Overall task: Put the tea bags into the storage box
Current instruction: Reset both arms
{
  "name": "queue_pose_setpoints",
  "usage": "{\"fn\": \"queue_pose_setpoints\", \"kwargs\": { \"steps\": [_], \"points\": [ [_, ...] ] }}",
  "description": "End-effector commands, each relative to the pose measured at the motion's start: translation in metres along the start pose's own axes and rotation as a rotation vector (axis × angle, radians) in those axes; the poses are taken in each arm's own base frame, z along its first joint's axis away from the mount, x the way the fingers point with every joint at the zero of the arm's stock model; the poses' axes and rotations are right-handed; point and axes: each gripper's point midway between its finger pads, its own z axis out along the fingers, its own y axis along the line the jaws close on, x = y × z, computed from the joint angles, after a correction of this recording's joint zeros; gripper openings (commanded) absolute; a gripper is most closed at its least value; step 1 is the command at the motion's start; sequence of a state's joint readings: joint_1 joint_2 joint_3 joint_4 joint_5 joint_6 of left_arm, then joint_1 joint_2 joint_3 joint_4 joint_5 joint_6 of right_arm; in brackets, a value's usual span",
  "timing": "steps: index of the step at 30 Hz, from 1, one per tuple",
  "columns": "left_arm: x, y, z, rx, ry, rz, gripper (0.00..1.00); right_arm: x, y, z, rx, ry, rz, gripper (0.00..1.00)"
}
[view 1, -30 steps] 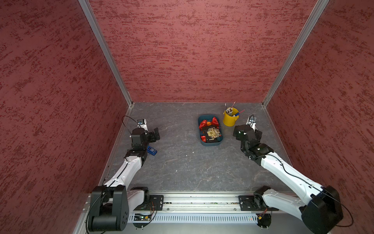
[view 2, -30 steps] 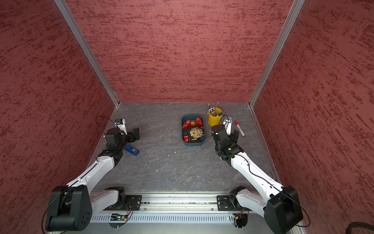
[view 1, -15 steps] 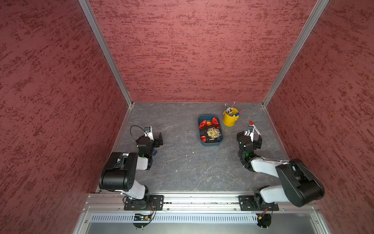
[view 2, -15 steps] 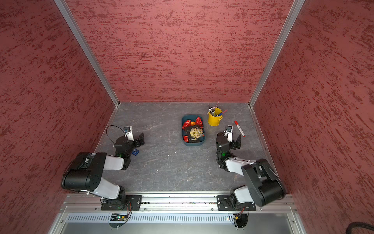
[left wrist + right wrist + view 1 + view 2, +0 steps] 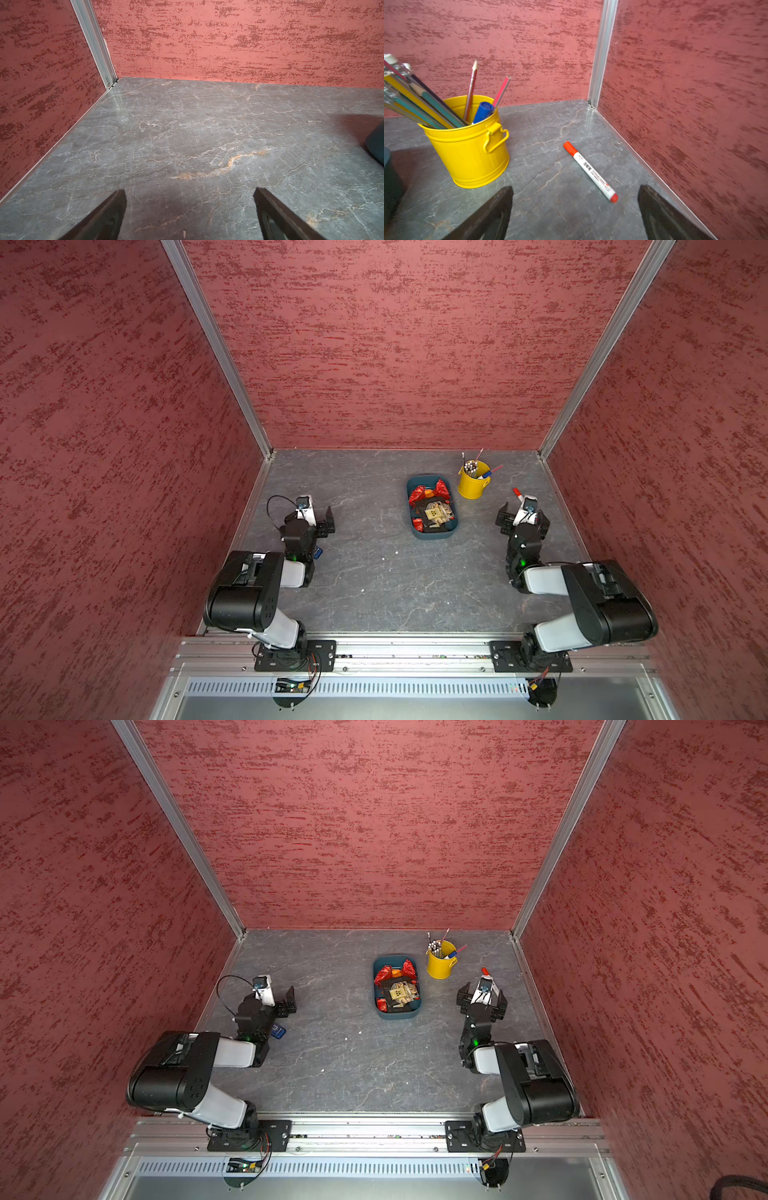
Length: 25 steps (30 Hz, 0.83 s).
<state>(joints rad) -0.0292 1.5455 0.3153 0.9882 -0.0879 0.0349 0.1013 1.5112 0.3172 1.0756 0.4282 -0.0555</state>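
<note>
The shallow dark teal plastic storage box (image 5: 432, 536) (image 5: 397, 1014), rectangular with rounded corners, sits on the grey veined bench (image 5: 187, 124) between the two grippers, well apart from each. The tea bags (image 5: 432, 508) (image 5: 397, 988) that show in both top views all lie piled inside it. Shiny red crinkled foil packets sit at the end farthest from the grippers with an orange foil one between them. Black-backed sachets with beige labels fill the middle, and another red packet lies in a corner at the nearer end.

The left gripper (image 5: 189, 190) hangs low over bare bench with its dark fingers spread wide and nothing between them. The box's rounded wall (image 5: 377, 143) shows off to its inner side, toward the right arm. A small blue stapler-like tool (image 5: 318, 552) (image 5: 278, 1031) lies behind this gripper, partly hidden under the wrist.

The right gripper (image 5: 575, 187) is likewise spread wide and empty. A white marker with a red cap (image 5: 589, 170) (image 5: 517, 492) lies flat on the bench just ahead of it, near the side wall. The round yellow metal cup (image 5: 471, 153) (image 5: 471, 489) (image 5: 440, 969) stands upright ahead of this gripper on the box side, just beside the box. It holds pencils, pens and a blue-capped marker, all leaning on its rim.
</note>
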Motion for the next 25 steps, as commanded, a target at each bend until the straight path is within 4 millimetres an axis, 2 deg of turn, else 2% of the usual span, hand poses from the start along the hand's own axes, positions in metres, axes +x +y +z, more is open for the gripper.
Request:
{"fn": "queue_pose_setpoints", "kwargs": {
  "steps": [1,3,14,25],
  "points": [
    [-0.0121,0.0011,0.0020,-0.010,-0.038,0.007,1.00,0.0203,0.0317,-0.0008,-0.185,0.066,0.008,0.98],
    [-0.0125,0.0012,0.0018,-0.011,-0.040,0.007,1.00,0.0174,0.0299,-0.0025,-0.177,0.024,0.003,0.98],
    [-0.0116,0.0006,0.0027,-0.006,-0.033,0.006,1.00,0.0183,0.0297,-0.0033,-0.171,0.035,0.005,0.99],
    [-0.0104,0.0032,0.0056,-0.002,-0.015,-0.006,1.00,0.0203,0.0344,0.0047,-0.182,0.075,-0.006,0.98]
  ]
}}
